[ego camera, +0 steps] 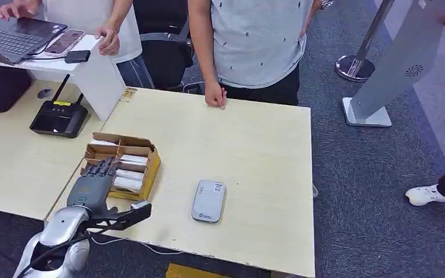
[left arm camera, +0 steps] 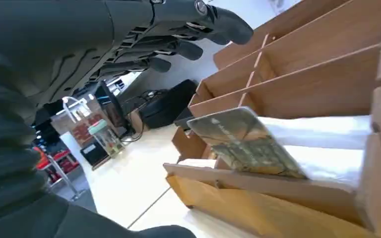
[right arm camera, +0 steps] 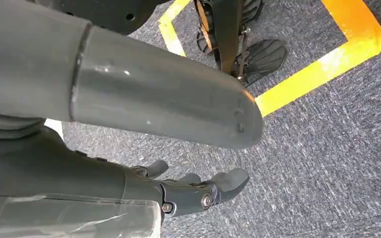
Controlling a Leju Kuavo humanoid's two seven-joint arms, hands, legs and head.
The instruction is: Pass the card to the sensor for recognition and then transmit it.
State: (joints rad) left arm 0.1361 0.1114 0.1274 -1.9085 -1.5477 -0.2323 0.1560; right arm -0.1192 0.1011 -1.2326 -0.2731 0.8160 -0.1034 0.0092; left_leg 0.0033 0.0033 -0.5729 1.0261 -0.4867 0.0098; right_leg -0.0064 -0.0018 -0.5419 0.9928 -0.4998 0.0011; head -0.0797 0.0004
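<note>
A brown cardboard box (ego camera: 152,169) with dividers stands near the left edge of the pale wooden table (ego camera: 255,145); white cards (ego camera: 128,174) lie in its compartments. My left hand (ego camera: 95,182) hovers over the box's near left side, fingers stretched out and apart, holding nothing. In the left wrist view a printed card (left arm camera: 243,144) leans tilted in a compartment of the box (left arm camera: 297,79), with my left hand (left arm camera: 178,29) a little above it. The grey sensor (ego camera: 208,200) lies flat on the table to the right of the box. My right hand (right arm camera: 193,191) hangs over the carpet, empty.
A person's hand (ego camera: 215,95) rests on the table's far edge. A black router (ego camera: 59,119) sits on the lower desk to the left, a laptop (ego camera: 11,37) and phone (ego camera: 65,41) behind it. A white floor stand (ego camera: 382,87) rises at the right.
</note>
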